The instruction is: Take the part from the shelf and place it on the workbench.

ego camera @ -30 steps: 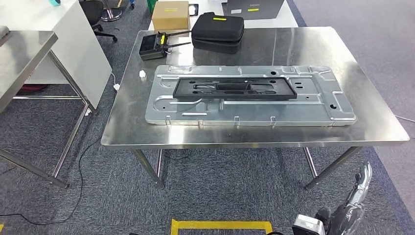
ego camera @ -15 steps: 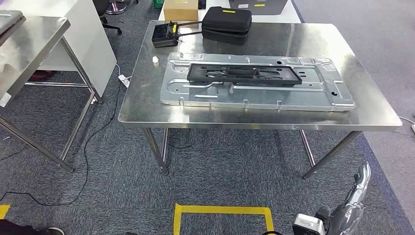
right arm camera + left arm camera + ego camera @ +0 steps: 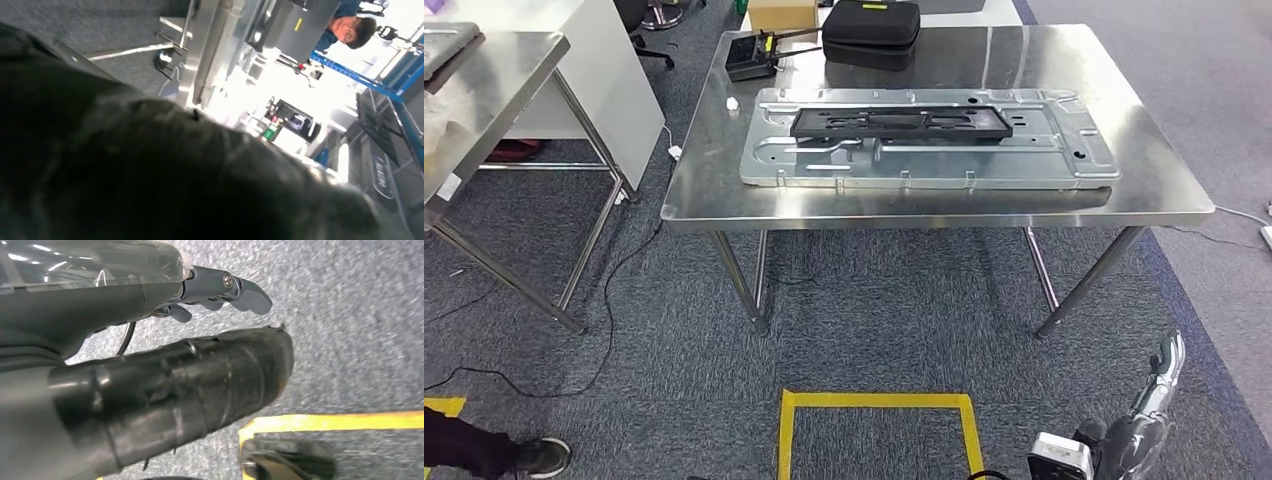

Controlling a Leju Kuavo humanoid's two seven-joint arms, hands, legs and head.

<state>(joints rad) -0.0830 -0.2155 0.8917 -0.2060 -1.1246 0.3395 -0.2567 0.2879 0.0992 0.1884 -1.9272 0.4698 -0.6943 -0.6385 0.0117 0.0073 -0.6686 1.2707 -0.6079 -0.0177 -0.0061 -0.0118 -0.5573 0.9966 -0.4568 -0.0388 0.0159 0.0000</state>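
— Well, where's part?
— Black part (image 3: 901, 122) flat on silver panel (image 3: 929, 150), mid steel worktop (image 3: 1154, 170); grey carpet, yellow tape (image 3: 876, 402) below.
— Hands?
— Left hand (image 3: 220, 290) empty, fingers loosely apart; right hand (image 3: 1159, 385) down low, can't tell.

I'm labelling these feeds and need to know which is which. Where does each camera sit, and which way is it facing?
Head view: high on the body, looking forward and down at the steel workbench carrying a black plastic frame on a grey stamped metal panel; the right hand shows.
Left wrist view: behind the left hand, facing grey carpet.
Right wrist view: blurred, facing sideways past table legs towards a person.
Shared: yellow floor tape, in head and left wrist views.
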